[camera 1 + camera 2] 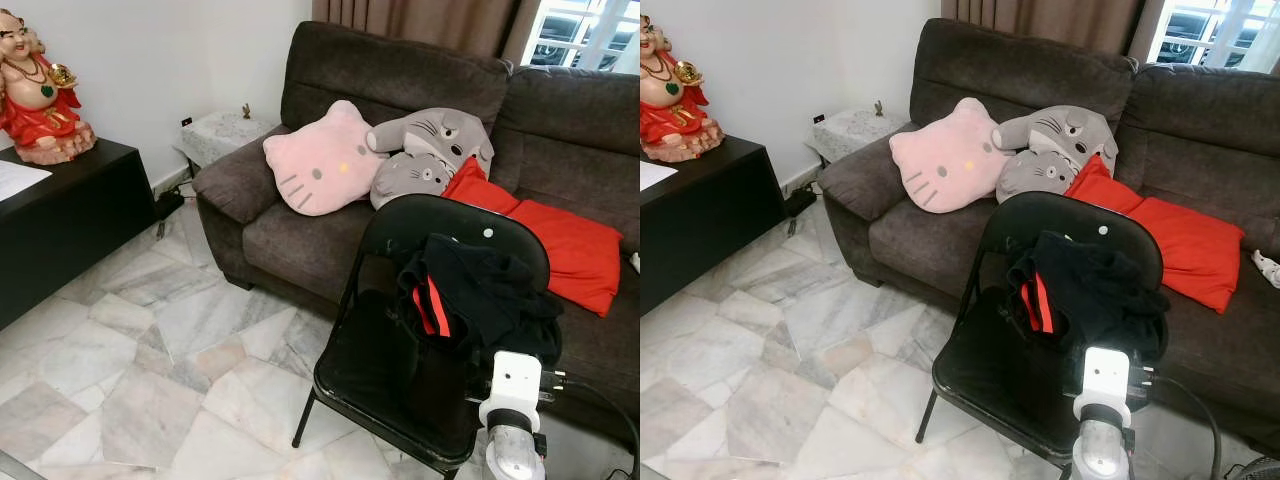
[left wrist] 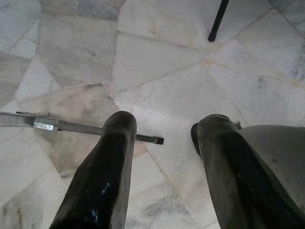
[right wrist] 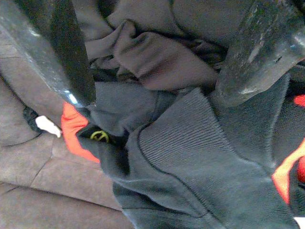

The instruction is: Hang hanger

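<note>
Progress looks early, operator: nothing is hung yet, and you cannot make out a hanger anywhere, so where it lies stays unknown. Your right gripper [image 3: 157, 57] hovers over the dark clothes [image 1: 480, 295] heaped on the black folding chair [image 1: 385, 375] near you, in front of the brown sofa [image 1: 300, 235]. Its fingers [image 3: 62, 52] are spread wide with the black-and-red fabric between them, not pinched. Your left gripper [image 2: 162, 157] hangs low over the marble floor [image 1: 150, 350], fingers apart and holding nothing. If the hanger sits inside that heap, you would need to find it, lift it free and carry it to a rail.
</note>
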You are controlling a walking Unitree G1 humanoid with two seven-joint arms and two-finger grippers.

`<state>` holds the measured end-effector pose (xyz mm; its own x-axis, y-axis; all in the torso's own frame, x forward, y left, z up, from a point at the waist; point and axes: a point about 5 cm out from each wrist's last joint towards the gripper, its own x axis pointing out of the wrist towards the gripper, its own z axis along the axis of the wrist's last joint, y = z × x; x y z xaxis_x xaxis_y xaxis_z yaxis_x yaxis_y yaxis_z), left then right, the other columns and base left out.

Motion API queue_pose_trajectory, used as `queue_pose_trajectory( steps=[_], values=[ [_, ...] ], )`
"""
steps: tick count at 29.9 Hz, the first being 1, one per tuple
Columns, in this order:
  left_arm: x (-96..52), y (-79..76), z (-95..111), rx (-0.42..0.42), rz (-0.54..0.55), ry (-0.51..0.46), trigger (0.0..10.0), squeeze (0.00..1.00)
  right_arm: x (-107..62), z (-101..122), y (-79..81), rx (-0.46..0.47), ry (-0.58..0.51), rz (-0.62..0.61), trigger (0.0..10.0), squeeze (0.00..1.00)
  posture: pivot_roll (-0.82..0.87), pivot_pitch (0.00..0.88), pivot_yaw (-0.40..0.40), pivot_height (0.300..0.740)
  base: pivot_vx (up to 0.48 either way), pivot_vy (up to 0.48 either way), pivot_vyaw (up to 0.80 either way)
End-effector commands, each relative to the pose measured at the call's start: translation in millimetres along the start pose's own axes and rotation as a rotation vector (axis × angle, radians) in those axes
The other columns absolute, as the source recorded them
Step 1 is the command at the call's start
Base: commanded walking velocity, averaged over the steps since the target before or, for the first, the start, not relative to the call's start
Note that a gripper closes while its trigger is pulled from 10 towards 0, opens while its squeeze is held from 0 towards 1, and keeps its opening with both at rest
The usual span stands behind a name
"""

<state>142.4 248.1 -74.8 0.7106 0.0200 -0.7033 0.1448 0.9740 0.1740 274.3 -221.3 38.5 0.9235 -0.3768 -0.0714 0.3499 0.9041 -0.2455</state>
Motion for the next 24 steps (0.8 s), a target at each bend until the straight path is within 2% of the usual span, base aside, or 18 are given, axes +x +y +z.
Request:
queue_pose_trajectory(
  steps=[1,11,24],
  values=[
    [-0.2,-1.8,-2.5,-0.008,0.001,0.015,10.0,0.0,3.6,6.7,-3.6,-0.001,-0.032,-0.018,10.0,0.0,0.03,0.0,-0.018,0.74,0.0,0.0,0.0],
    [-0.1,-2.5,-2.8,-0.009,-0.003,0.017,10.0,0.0,9.0,8.7,-4.9,-0.004,-0.03,-0.014,10.0,0.0,0.03,0.0,-0.017,0.74,0.0,0.0,0.0],
    [0.1,-2.4,-2.7,-0.011,-0.001,0.02,10.0,0.0,18.2,10.5,3.9,-0.013,-0.001,0.043,10.0,0.0,0.03,0.0,-0.017,0.74,0.0,0.0,0.0]
  ],
)
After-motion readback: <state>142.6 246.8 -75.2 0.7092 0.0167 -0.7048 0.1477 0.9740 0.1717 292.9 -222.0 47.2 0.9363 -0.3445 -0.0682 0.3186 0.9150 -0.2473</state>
